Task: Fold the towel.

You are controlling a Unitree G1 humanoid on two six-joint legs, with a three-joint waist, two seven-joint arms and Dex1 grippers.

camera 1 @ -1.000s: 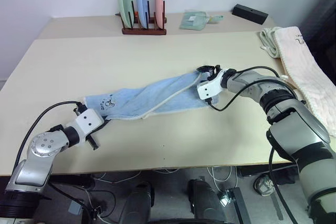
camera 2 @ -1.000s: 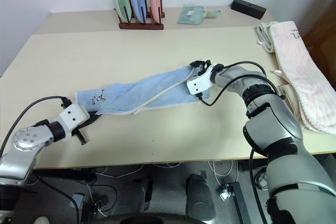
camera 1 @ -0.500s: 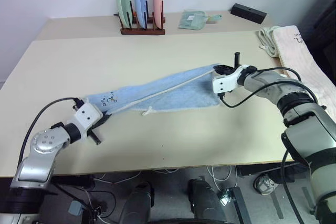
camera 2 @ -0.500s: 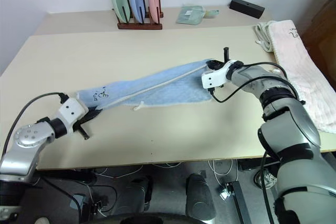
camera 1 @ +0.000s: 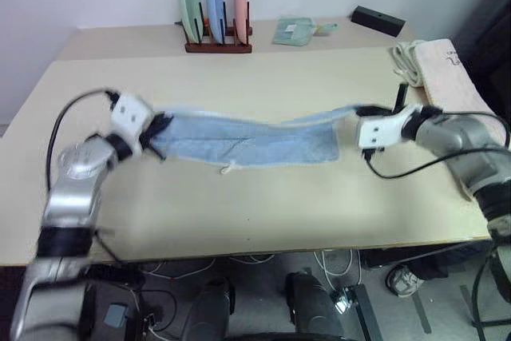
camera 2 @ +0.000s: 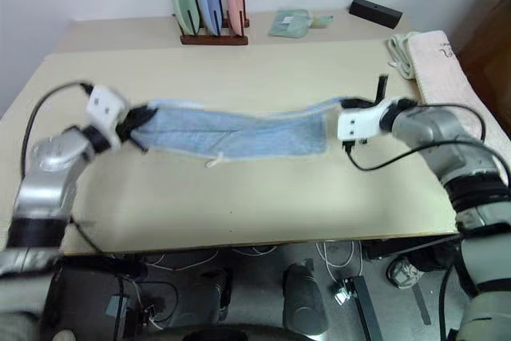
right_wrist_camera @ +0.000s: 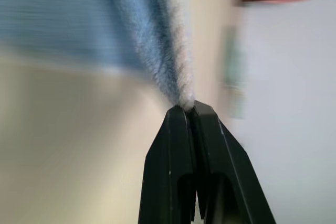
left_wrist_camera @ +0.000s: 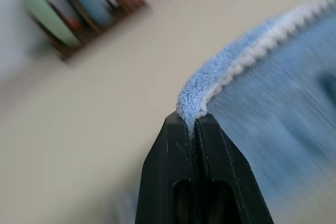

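Towel (camera 1: 247,143) has been lifted and stretched above the worktop (camera 1: 239,213), clamped by left claw (left_wrist_camera: 193,121) and right claw (right_wrist_camera: 188,109), ready for folding.

Three plates (camera 1: 214,1), perhaps three towels (camera 1: 247,140)

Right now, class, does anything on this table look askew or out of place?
The blue towel hangs stretched between both pincers, left pincer and right pincer, sagging mid-span, a trim loop dangling. The cream towel droops over the table edge.
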